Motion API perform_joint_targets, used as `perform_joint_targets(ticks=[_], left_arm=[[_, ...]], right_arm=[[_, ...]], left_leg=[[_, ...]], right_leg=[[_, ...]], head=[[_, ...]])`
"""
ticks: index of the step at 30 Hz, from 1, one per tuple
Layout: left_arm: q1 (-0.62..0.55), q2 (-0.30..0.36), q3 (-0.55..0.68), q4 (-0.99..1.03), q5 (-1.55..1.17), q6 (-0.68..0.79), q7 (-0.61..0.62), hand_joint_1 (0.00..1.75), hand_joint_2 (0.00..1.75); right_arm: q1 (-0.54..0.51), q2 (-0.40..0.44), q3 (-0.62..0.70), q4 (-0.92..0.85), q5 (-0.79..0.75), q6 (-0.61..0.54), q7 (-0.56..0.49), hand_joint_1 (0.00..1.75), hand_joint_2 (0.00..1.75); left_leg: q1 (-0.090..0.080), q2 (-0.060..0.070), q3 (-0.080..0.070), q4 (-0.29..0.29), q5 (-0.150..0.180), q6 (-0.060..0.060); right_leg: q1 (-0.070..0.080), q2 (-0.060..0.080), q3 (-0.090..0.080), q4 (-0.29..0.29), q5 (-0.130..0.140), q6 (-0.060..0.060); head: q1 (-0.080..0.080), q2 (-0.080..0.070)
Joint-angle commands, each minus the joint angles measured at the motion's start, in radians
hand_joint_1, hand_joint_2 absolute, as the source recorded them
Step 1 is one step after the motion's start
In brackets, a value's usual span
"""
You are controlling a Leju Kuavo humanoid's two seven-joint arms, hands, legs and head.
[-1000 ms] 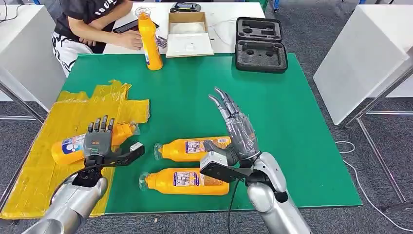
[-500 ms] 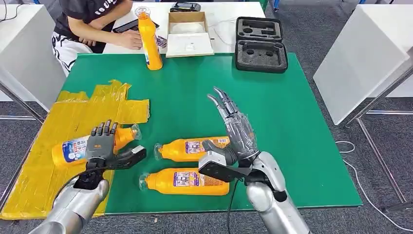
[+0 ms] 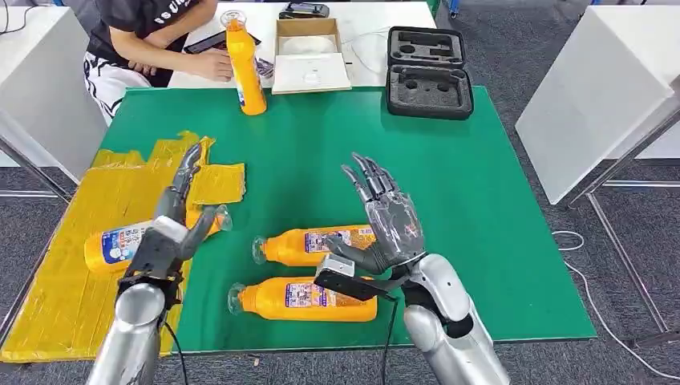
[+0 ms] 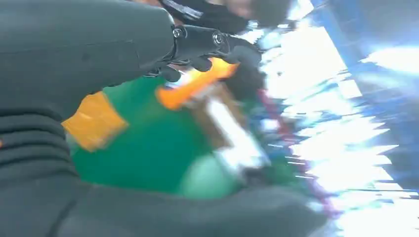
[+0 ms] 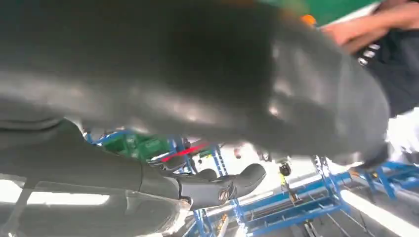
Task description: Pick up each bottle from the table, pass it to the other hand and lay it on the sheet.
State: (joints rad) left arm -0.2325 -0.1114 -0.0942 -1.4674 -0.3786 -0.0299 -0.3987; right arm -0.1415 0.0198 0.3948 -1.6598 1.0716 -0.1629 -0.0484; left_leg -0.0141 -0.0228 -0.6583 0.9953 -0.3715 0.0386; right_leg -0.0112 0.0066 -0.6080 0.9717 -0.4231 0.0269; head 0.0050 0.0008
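One orange plastic bottle (image 3: 132, 239) with a printed label lies on its side on my crinkled yellow sheet (image 3: 72, 241), its clear cap end toward the green mat. Two more bottles lie flat on the smooth green table (image 3: 497, 208): the nearer bottle (image 3: 305, 298) and the farther one (image 3: 309, 245), parallel, caps pointing at the sheet. A fourth bottle (image 3: 246, 68) stands upright at the table's far edge. My left hand (image 3: 175, 220) hovers over the sheet's bottle, fingers stretched out, holding nothing. My right hand (image 3: 383, 216) is raised above the two bottles, palm spread wide, empty. Beyond, a black foam-lined case (image 3: 429, 72) lies open beside a cardboard box (image 3: 310, 56).
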Motion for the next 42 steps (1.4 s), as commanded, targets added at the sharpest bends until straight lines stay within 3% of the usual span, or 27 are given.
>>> perform_joint_targets(ticks=[1,9,13,16,17,19,20,22,28,42], left_arm=[[0.085,-0.016,0.026,-0.245,0.175,-0.2,-0.094,0.0,1.75],[0.082,-0.022,0.033,-0.24,0.174,-0.206,-0.092,0.0,1.75],[0.064,-0.033,0.042,-0.218,0.174,-0.213,-0.083,0.0,1.75],[0.062,-0.033,0.034,-0.206,0.166,-0.22,-0.077,0.0,1.75],[0.063,-0.033,0.031,-0.206,0.162,-0.219,-0.077,0.0,1.75],[0.064,-0.033,0.024,-0.207,0.158,-0.22,-0.078,0.0,1.75],[0.066,-0.033,0.023,-0.208,0.157,-0.221,-0.078,0.0,1.75],[0.072,-0.031,0.021,-0.21,0.154,-0.219,-0.08,0.0,1.75],[0.066,-0.028,0.017,-0.205,0.155,-0.222,-0.088,0.0,1.75],[0.085,-0.027,-0.001,-0.206,0.155,-0.22,-0.114,0.0,1.75]], right_arm=[[-0.063,-0.028,0.046,0.147,0.144,0.058,0.073,0.0,1.75],[-0.08,-0.032,0.061,0.177,0.182,0.083,0.096,0.0,1.75],[-0.128,-0.036,0.089,0.267,0.235,0.162,0.127,0.0,1.75],[-0.155,-0.032,0.107,0.342,0.256,0.165,0.133,0.0,1.75],[-0.158,-0.032,0.109,0.35,0.255,0.166,0.131,0.0,1.75],[-0.17,-0.034,0.118,0.379,0.252,0.165,0.124,0.0,1.75],[-0.172,-0.034,0.121,0.387,0.251,0.166,0.122,0.0,1.75],[-0.182,-0.034,0.138,0.423,0.249,0.168,0.121,0.0,1.75],[-0.228,-0.037,0.189,0.545,0.287,0.198,0.149,0.0,1.75],[-0.254,-0.028,0.151,0.702,0.287,0.235,0.151,0.0,1.75]], left_leg=[[0.002,0.003,0.004,0.001,-0.002,-0.003],[0.002,0.003,0.005,0.0,-0.001,-0.003],[0.002,0.003,0.005,0.0,-0.001,-0.002],[0.002,0.001,0.003,-0.001,0.0,-0.002],[0.003,0.004,0.01,0.001,-0.003,-0.005],[0.002,0.001,0.003,-0.001,0.0,-0.002],[0.003,0.004,0.01,0.001,-0.003,-0.005],[0.002,0.001,0.003,-0.001,0.0,-0.002],[0.002,0.003,0.007,0.0,-0.002,-0.003],[0.002,0.001,0.004,-0.001,0.0,-0.002]], right_leg=[[0.002,0.002,0.004,-0.001,-0.001,-0.001],[0.002,0.001,0.005,-0.001,-0.001,-0.001],[0.002,0.002,0.005,-0.001,-0.001,-0.001],[0.001,0.001,0.004,-0.001,0.0,-0.001],[0.003,0.002,0.012,-0.001,-0.003,-0.001],[0.001,0.001,0.003,-0.001,0.0,-0.001],[0.003,0.001,0.011,0.0,-0.003,-0.002],[0.001,0.001,0.004,-0.001,0.0,-0.001],[0.002,0.001,0.008,-0.001,-0.001,-0.001],[0.001,0.0,0.005,-0.001,-0.001,-0.001]], head=[[0.0,0.0],[0.0,0.0],[0.0,0.0],[0.0,0.0],[0.0,0.0],[0.0,0.0],[0.0,0.0],[0.0,0.0],[0.0,0.0],[0.0,0.0]])
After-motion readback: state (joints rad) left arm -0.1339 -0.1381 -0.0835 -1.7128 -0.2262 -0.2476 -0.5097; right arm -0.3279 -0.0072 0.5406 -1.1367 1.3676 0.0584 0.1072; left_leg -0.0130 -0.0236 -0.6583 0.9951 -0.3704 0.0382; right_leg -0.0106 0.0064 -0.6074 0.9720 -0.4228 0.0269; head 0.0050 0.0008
